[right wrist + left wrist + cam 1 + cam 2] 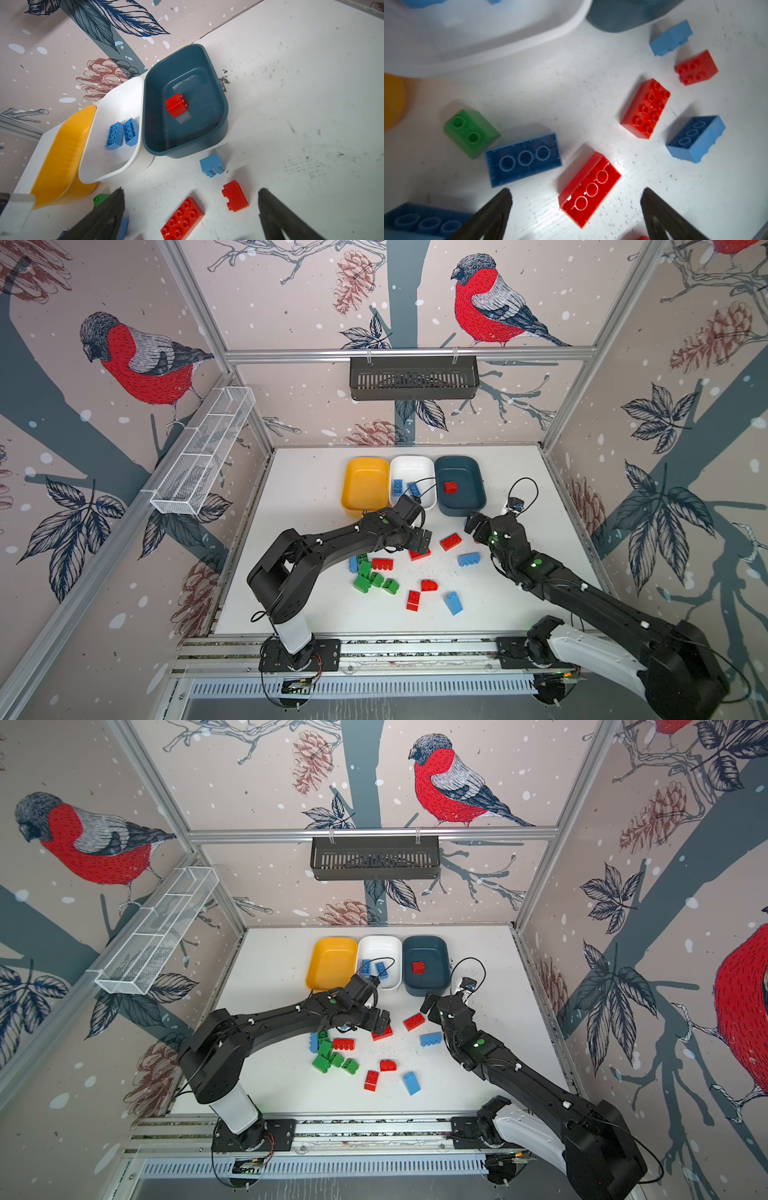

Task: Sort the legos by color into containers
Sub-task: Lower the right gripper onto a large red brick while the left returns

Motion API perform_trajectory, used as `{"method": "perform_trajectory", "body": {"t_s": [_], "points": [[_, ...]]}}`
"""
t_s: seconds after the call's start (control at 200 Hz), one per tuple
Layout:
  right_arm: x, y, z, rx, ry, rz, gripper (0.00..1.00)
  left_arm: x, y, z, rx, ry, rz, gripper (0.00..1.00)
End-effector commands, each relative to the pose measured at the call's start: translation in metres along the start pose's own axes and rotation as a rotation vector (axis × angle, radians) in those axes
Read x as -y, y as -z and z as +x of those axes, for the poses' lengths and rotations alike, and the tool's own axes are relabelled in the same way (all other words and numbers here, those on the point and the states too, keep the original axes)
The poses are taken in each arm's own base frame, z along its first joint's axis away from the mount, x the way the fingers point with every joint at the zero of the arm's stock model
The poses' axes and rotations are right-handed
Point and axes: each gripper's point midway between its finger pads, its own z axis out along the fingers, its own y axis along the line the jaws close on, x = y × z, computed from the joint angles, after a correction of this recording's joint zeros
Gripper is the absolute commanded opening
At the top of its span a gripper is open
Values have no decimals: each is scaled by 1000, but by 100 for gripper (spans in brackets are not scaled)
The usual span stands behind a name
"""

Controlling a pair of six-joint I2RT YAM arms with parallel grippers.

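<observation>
Three containers stand in a row at the back: a yellow tub (363, 489), a white tub (411, 460) holding two blue legos (405, 488), and a teal tub (469, 472) holding one red lego (450, 487). Loose legos lie in front: a green cluster (370, 578), red bricks (451, 541) and blue bricks (468, 559). My left gripper (576, 193) is open, low over an upside-down red brick (589, 189) that lies free between its fingers. My right gripper (192, 192) is open and empty, above a red eight-stud brick (182, 220), in front of the teal tub (216, 87).
A white wire-mesh basket (203, 452) hangs on the left wall. A black slotted basket (413, 379) hangs on the back rail. Both arm bases sit on an aluminium rail (415, 649) along the table's front edge. Cage walls close in three sides.
</observation>
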Motion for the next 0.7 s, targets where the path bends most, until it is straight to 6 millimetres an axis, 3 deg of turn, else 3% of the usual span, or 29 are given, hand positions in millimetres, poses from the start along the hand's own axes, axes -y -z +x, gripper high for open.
{"method": "perform_trajectory", "body": {"t_s": [0.0, 0.15, 0.315, 0.505, 0.61, 0.695], "points": [[-3, 0, -2, -7, -13, -10, 99, 10, -6, 5, -14, -48, 51, 97], [-4, -1, 10, -63, 36, -36, 99, 11, -14, 16, -48, -54, 57, 96], [-18, -9, 57, -257, 168, -154, 99, 13, -12, 19, -30, -32, 77, 96], [-21, -25, 101, -447, 380, -141, 97, 8, -12, 18, -4, 17, 61, 97], [-24, -33, 105, -451, 416, -140, 100, 6, -7, 14, 25, 32, 44, 97], [-26, -40, 110, -470, 446, -148, 95, 1, -3, 17, 39, 44, 31, 97]]}}
